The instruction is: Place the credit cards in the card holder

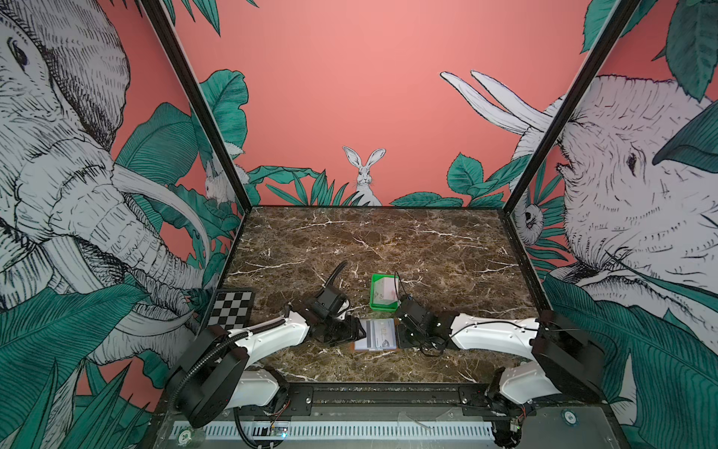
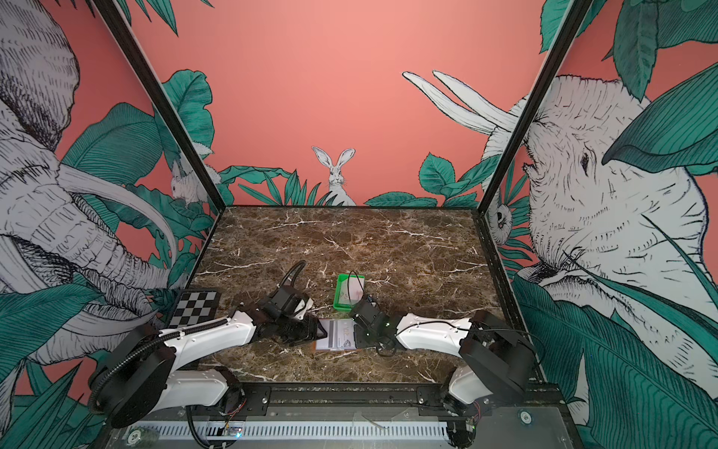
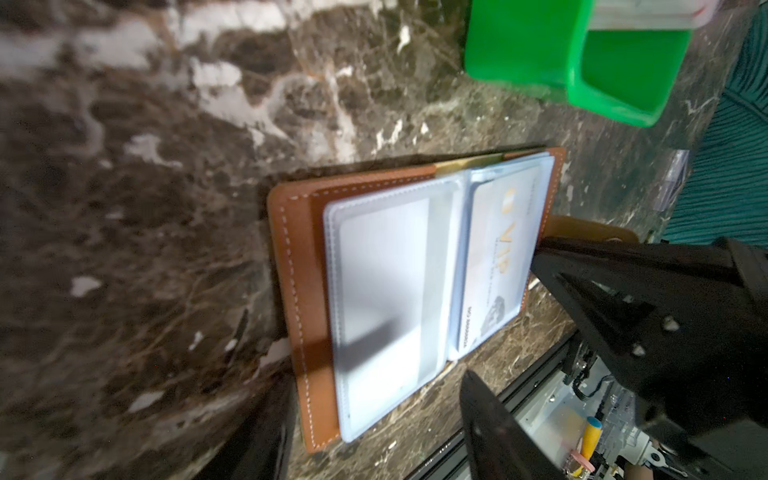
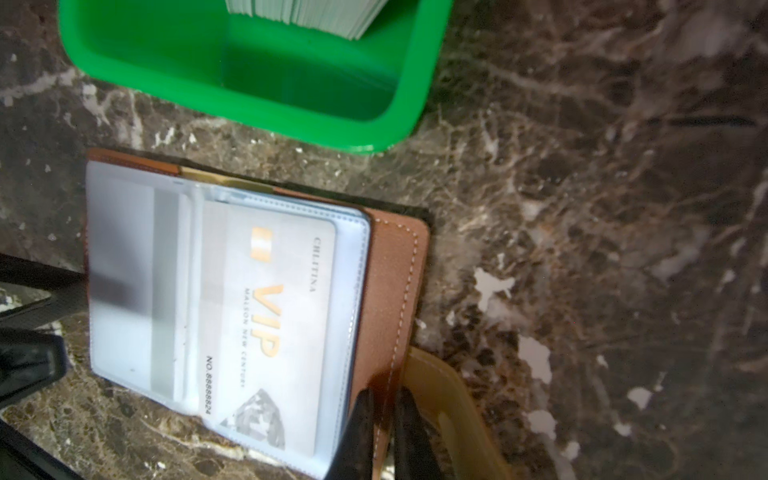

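Tan card holder (image 4: 395, 270) open, two credit cards (image 4: 274, 324) sleeved, just beside left gripper (image 3: 374, 374), jaws apart. Right wrist view shows right gripper (image 4: 384, 436) clamped on its cover edge.

Top views look down on the whole table (image 1: 388, 241); 2 close wrist views share the card holder (image 3: 309, 291).

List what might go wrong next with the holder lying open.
1. The right gripper pinches only the holder by its cover edge; a tug could slide it or flip it shut.
2. The left gripper, jaws open, stands at the sleeve of the striped card; pulling away might snag that sleeve.
3. The tray of spare cards stands close behind the holder; a reach could knock it.
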